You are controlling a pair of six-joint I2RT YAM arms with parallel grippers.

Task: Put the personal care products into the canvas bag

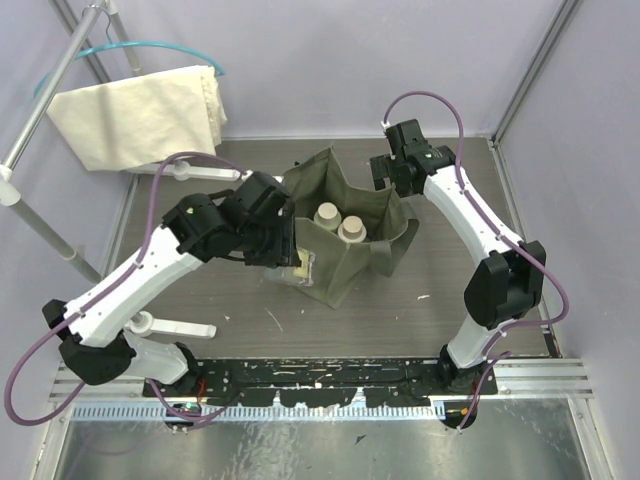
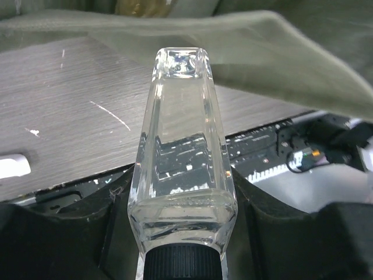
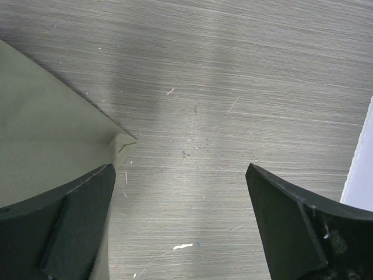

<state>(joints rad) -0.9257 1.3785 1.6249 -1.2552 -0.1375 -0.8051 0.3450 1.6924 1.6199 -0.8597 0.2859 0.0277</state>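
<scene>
The olive-green canvas bag (image 1: 345,245) stands open mid-table. Two cream-capped bottles (image 1: 327,215) (image 1: 351,229) stand inside it. My left gripper (image 1: 288,258) is at the bag's left front side. In the left wrist view it (image 2: 183,198) is shut on the clear bottle (image 2: 180,134), with the dark cap (image 2: 183,262) towards the wrist and the bag fabric (image 2: 280,46) just beyond the bottle's far end. My right gripper (image 1: 388,178) is open and empty by the bag's back right corner. In the right wrist view it (image 3: 180,192) is over bare table, with bag fabric (image 3: 46,134) by its left finger.
A cream cloth bag (image 1: 140,112) hangs on a hanger from a metal rack (image 1: 40,95) at the back left. A flat white strip (image 1: 180,328) lies on the table near the left arm's base and also shows in the left wrist view (image 2: 11,165). Walls enclose the table.
</scene>
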